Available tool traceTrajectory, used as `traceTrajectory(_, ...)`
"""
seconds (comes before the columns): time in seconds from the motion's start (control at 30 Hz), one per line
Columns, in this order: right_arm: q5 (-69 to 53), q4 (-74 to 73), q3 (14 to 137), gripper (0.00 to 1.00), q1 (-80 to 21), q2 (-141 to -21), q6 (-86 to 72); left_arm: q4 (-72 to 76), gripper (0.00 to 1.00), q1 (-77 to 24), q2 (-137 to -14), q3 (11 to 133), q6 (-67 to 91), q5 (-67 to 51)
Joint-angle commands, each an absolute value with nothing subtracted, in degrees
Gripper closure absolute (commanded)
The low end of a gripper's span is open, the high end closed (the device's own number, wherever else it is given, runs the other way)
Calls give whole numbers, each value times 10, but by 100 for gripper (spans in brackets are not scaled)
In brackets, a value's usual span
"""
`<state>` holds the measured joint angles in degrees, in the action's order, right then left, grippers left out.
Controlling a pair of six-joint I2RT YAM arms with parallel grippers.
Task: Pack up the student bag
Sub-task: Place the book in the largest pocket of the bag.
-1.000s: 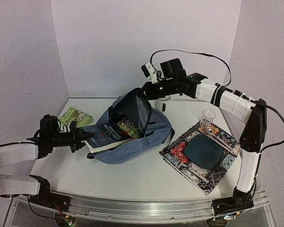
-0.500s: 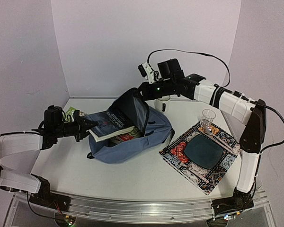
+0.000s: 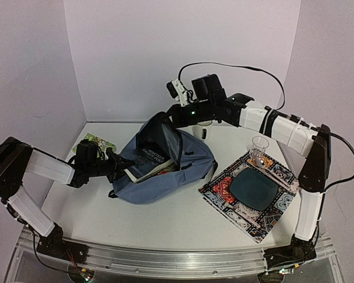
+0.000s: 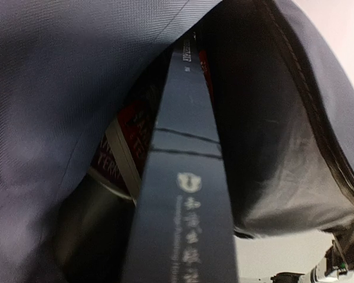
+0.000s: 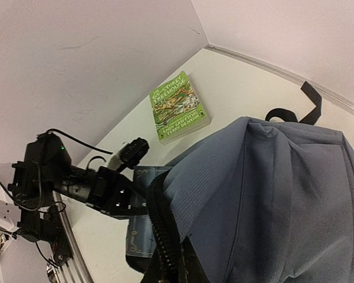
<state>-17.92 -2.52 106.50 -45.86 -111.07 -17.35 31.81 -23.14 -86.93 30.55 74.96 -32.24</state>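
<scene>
The student bag lies on the table with its mouth facing left. My right gripper is shut on the upper zipper rim and holds the mouth up; in the right wrist view the rim runs into the gripper. My left gripper is shut on a dark blue book that is partly inside the mouth. In the left wrist view the book's spine points into the dark lining, beside a red-covered book inside. The left fingers are hidden there.
A green paperback lies on the table left of the bag, also in the right wrist view. At right a patterned cloth mat bears a dark plate and a clear glass. A white cup stands behind the bag.
The left gripper has carried the blue book up and right, into the bag's mouth. The right gripper has pulled the bag's rim to the left.
</scene>
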Motion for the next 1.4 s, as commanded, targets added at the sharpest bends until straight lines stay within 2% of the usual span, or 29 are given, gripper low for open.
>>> traceTrajectory(0.0, -202, 32, 1101, 100, -478, -1101, -175, 404, 100, -260, -925, 382, 746, -287)
traceTrajectory(0.23, -201, 33, 1093, 100, -488, -1103, -185, 406, 99, -284, -1003, 457, 743, -260)
traceTrajectory(0.33, -198, 33, 1088, 100, -488, -1104, -190, 406, 94, -290, -1024, 462, 742, -240)
traceTrajectory(0.53, -187, 32, 1077, 100, -488, -1108, -198, 405, 90, -304, -1052, 469, 735, -211)
traceTrajectory(0.8, -181, 32, 1074, 100, -488, -1124, -206, 399, 76, -330, -1078, 498, 727, -204)
traceTrajectory(0.87, -184, 32, 1076, 100, -488, -1127, -206, 384, 69, -332, -1074, 503, 711, -202)
traceTrajectory(1.0, -178, 31, 1069, 100, -487, -1124, -204, 263, 47, -332, -1028, 508, 630, -153)
traceTrajectory(1.1, -174, 31, 1058, 100, -487, -1122, -203, 174, 34, -332, -994, 518, 576, -108)
traceTrajectory(1.27, -165, 31, 1040, 100, -486, -1122, -201, 18, 19, -332, -959, 562, 498, -33)
traceTrajectory(1.37, -162, 31, 1028, 100, -481, -1126, -208, -31, 14, -332, -932, 557, 477, -17)
